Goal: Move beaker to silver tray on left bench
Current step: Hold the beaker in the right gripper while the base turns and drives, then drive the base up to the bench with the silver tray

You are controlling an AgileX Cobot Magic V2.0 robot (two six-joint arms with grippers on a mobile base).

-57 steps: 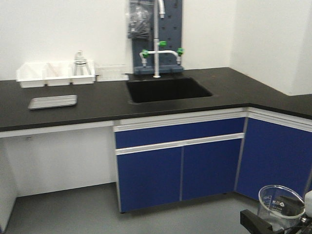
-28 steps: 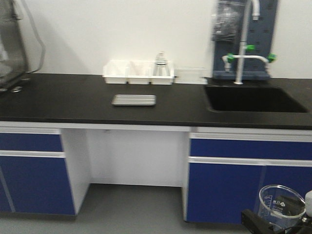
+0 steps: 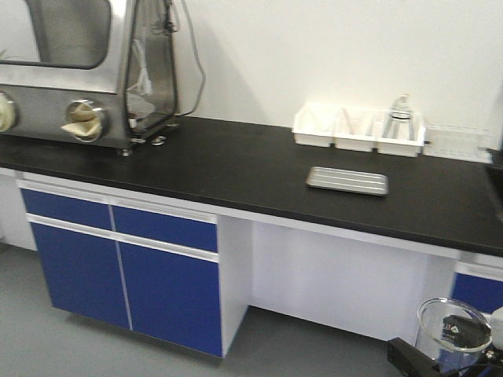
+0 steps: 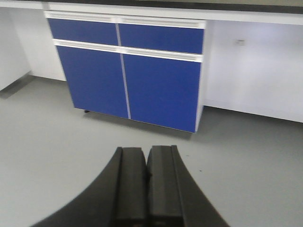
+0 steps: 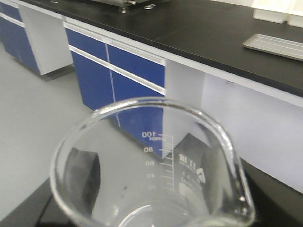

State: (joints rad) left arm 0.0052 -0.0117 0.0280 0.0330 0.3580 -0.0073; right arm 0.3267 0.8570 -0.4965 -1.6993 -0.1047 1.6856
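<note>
A long black counter (image 3: 236, 161) runs along a white wall (image 3: 314, 55), with blue cabinet doors (image 3: 126, 267) beneath its left part. A flat silver tray (image 3: 347, 180) lies on the counter, with bare black surface all around it. Just behind the tray, against the wall, sits a white bin (image 3: 338, 129) divided into three sections. Behind and to the right of the tray is a low clear box (image 3: 456, 143). Well to the left of the tray stands a steel glove box (image 3: 86, 78) with round ports.
</note>
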